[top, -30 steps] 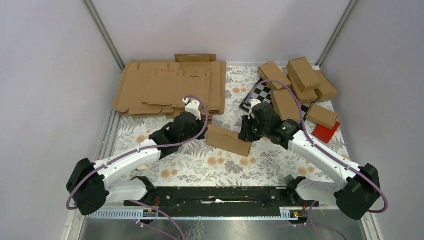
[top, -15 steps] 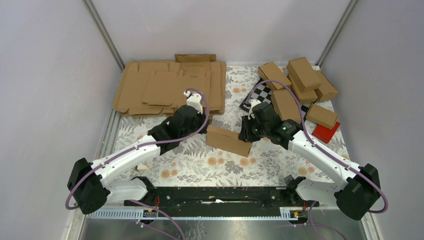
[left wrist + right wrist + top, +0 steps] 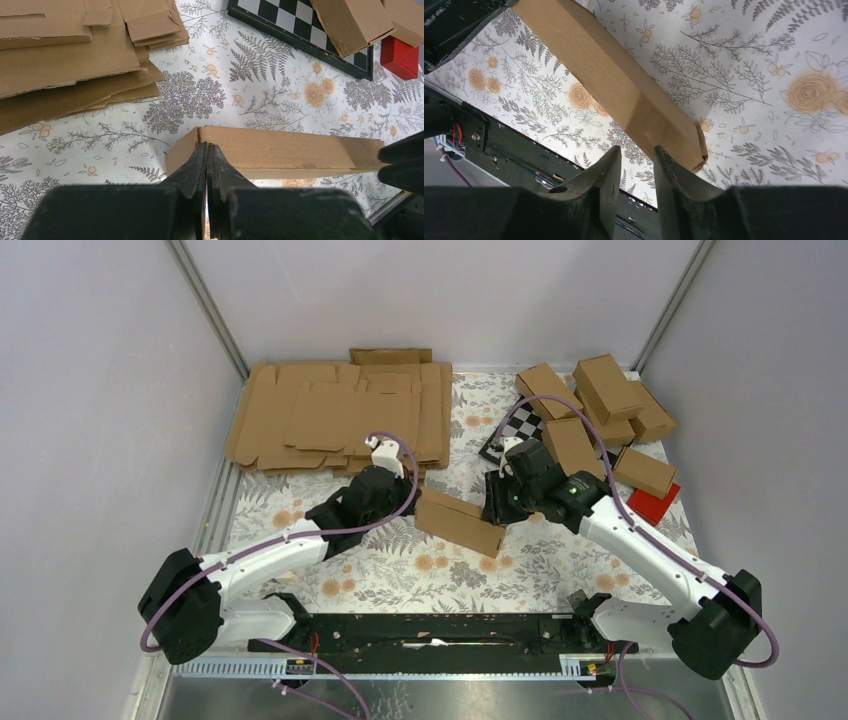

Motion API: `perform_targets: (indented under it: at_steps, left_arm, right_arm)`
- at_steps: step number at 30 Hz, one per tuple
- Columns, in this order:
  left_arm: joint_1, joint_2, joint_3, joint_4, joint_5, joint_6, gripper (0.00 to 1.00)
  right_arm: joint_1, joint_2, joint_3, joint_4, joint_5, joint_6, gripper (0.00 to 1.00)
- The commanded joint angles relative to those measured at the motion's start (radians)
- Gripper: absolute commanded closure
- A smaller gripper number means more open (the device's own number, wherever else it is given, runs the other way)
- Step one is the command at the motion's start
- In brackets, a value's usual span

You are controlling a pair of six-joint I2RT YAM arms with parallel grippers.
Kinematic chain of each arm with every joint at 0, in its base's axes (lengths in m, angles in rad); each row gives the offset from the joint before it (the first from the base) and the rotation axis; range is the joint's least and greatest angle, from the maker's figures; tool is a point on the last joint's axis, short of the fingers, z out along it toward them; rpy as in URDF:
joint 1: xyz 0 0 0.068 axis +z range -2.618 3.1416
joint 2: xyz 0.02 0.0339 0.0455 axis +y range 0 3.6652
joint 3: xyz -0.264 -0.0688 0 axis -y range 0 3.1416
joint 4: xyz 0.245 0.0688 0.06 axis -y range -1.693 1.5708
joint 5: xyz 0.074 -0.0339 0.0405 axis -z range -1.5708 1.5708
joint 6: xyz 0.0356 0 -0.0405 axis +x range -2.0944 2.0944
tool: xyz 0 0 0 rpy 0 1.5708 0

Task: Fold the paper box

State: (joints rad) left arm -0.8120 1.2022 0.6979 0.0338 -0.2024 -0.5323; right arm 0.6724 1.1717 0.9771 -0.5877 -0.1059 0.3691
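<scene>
near edge: we see a black metal base rail (image 3: pixel 430 632) across the front of the bench (image 3: pixel 400 570), which carries a fern-and-flower print cover. The white left arm (image 3: pixel 270 555) and white right arm (image 3: pixel 640 545) reach inward from it.

left claw: the left claw (image 3: pixel 207 150) is clenched. Its black fingers are pressed flat together with nothing between them, and the tips touch the top edge of the box at its left end.

right claw: the right claw (image 3: pixel 636 151) is released, with its two black fingers apart. We see printed cover and the black base rail in the gap, and the box's end lies just past the tips. From above, it sits at the box's right end.

task thing: the plain brown cardboard paper box (image 3: pixel 460 520) (image 3: pixel 280 152) (image 3: pixel 614 85) is folded into a long brick shape. It lies on the cover mid-bench between the two claws, slanted, with its left end farther back. We cannot tell whether the right end is fully tucked.

right side: a small flat red block (image 3: pixel 652 505) (image 3: pixel 400 57) sits just beside the nearest carton.

behind box: a black-and-white checkerboard panel (image 3: pixel 520 430) (image 3: pixel 300 25) is partly covered by cartons.

far right: we see a group of small brick-shaped brown cartons (image 3: pixel 600 405) (image 3: pixel 350 20), some lying on others.

far left: a thick pile of flat brown cardboard blanks (image 3: pixel 330 420) (image 3: pixel 65 60) lies close to the box's left end.
</scene>
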Motion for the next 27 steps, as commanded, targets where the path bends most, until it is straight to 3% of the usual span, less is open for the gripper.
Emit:
perform_targets:
  at_steps: [1, 5, 8, 17, 27]
  left_arm:
    - [-0.003, 0.022, -0.026, -0.069, -0.015, 0.003, 1.0]
    - [-0.003, 0.027, -0.021, -0.069, -0.013, 0.005, 1.0]
    - [-0.003, 0.025, -0.021, -0.069, -0.01, 0.007, 1.0]
    - [-0.003, 0.011, -0.024, -0.075, -0.011, 0.011, 1.0]
    - [-0.003, -0.008, -0.026, -0.078, -0.011, 0.015, 1.0]
  right_arm:
    - [0.008, -0.058, 0.108, -0.159, 0.08, -0.021, 0.63]
    - [0.008, -0.11, 0.111, -0.207, 0.133, -0.008, 0.75]
    - [0.008, -0.118, 0.055, -0.202, 0.154, 0.007, 0.99]
    - [0.009, -0.093, -0.125, -0.126, 0.123, 0.045, 1.0]
    - [0.008, -0.103, 0.079, -0.212, 0.175, -0.007, 1.0]
